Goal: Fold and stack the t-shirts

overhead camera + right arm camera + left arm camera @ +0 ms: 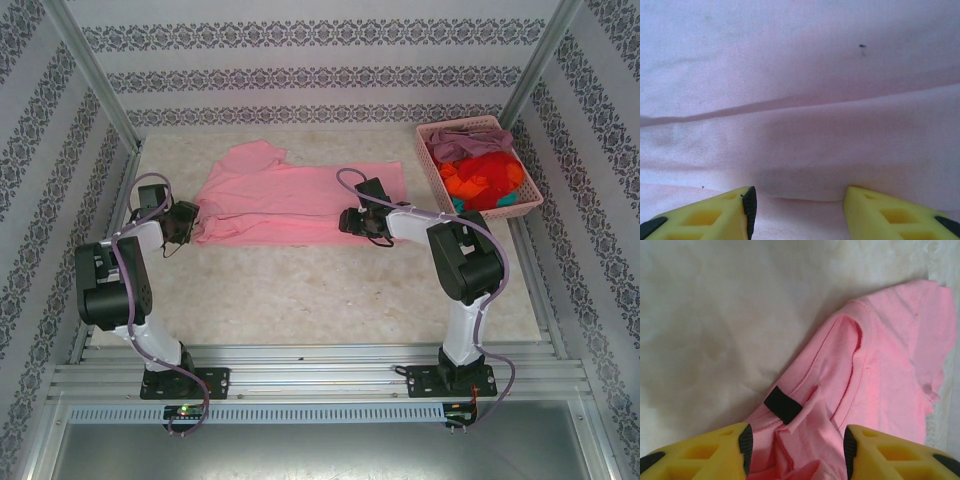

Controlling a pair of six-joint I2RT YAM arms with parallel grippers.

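My left claw stands with its yellow fingers apart, and a bunch of the light pink t-shirt rises between the black pads. Whether the pads pinch this cloth I cannot tell, because the lower edge of the wrist view cuts it off. Just beyond the fingers a small black tag sits at a seam of the shirt; it looks plain, and I can read no writing on it.

My right claw also has its fingers apart and holds nothing. Its tips are down on flat pink cloth that has a long soft crease across it. Farther away on the cloth is one small dark speck; what it is I cannot make out.

From above, the shirt lies spread in the far middle of the pale surface, with the left claw at its left end and the right claw on its right part. In the far right corner a pink basket holds a mauve shirt, an orange-red shirt and a bit of teal cloth. They are crumpled together, so their shapes are mostly hidden.
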